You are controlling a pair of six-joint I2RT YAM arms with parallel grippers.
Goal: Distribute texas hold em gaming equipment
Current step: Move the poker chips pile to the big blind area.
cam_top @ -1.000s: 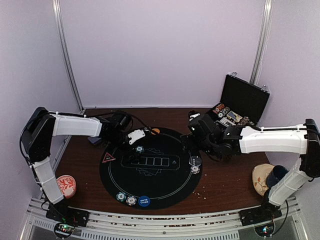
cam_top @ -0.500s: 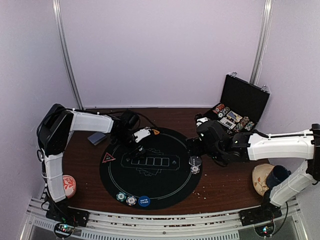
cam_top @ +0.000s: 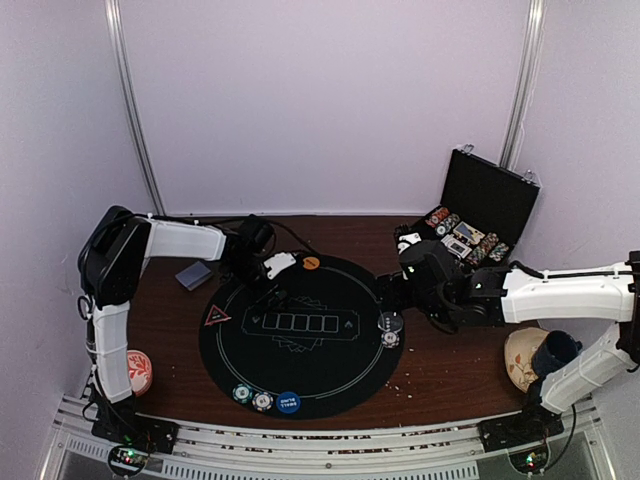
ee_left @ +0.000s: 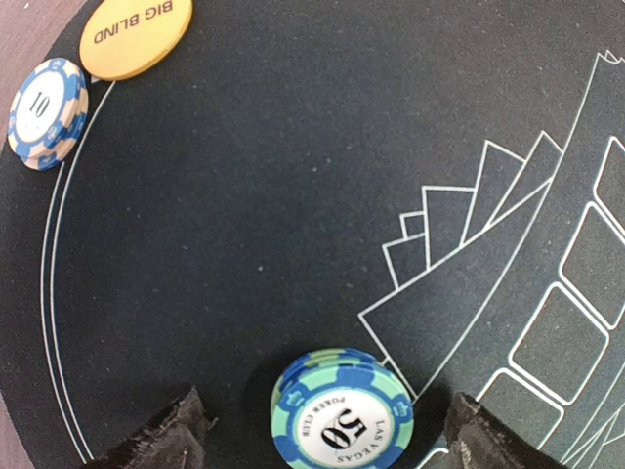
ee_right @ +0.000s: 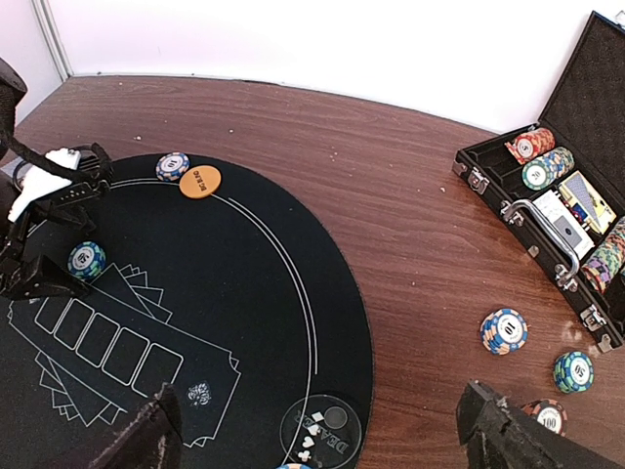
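Observation:
My left gripper is open low over the black mat. A green-and-blue 50 chip stack lies between its fingertips with a gap on each side. A blue-and-cream 10 chip and the orange BIG BLIND button lie at the mat's far edge. My right gripper is open and empty above the clear dealer button. Three loose chips lie on the wood near the open chip case. From above, a red triangle marker, the blue button and the card deck show.
Two chips lie beside the blue button at the mat's near edge. A red-and-white dish sits near left. A dark blue cup stands on a pale dish near right. White walls enclose the table.
My left arm has swung right and its gripper now straddles the green chip stack. My right arm has drawn back a little to the right, still over the mat's edge.

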